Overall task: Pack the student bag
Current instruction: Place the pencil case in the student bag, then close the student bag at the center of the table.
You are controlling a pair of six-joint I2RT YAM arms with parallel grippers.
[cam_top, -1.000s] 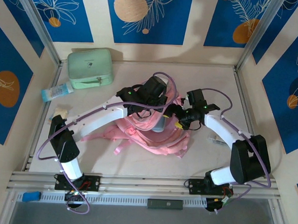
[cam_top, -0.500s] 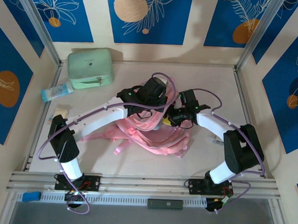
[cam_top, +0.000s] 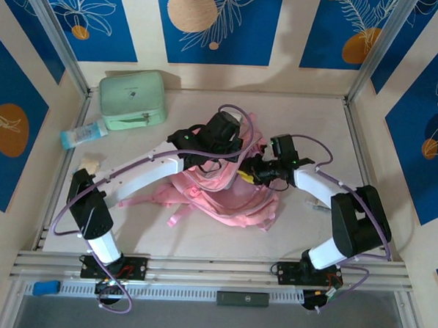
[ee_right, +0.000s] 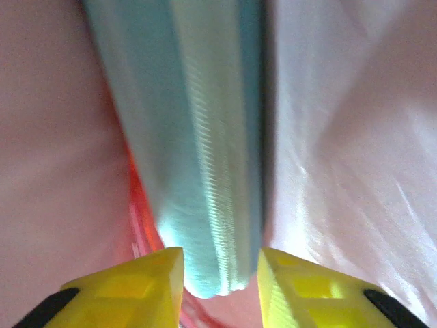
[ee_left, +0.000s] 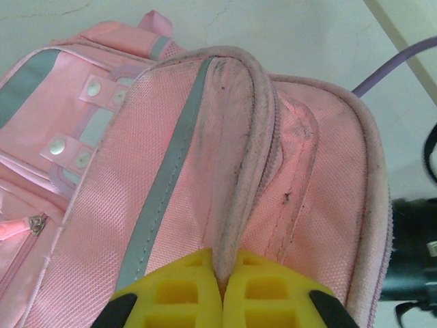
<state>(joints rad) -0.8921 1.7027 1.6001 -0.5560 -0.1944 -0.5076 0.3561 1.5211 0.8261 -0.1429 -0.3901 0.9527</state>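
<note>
1. Right, seeing student bag slumped mid-table, straps trailing toward near-left.
2. Reading left gripper as clamped tight on student bag's piped top rim, with fabric pinched between the yellow fingers.
3. Reading right gripper as set narrow around a teal ribbed item inside the pink lining. Pads appear still closing on both its edges, though frame is blurred.
4. Noting pale blue tube far left and mint case just beyond it, both well apart from student bag.

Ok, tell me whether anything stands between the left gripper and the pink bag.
Nothing visible does. The left gripper is shut on a raised ridge of the student bag, with the pink fabric pinched directly between its jaws.
</note>
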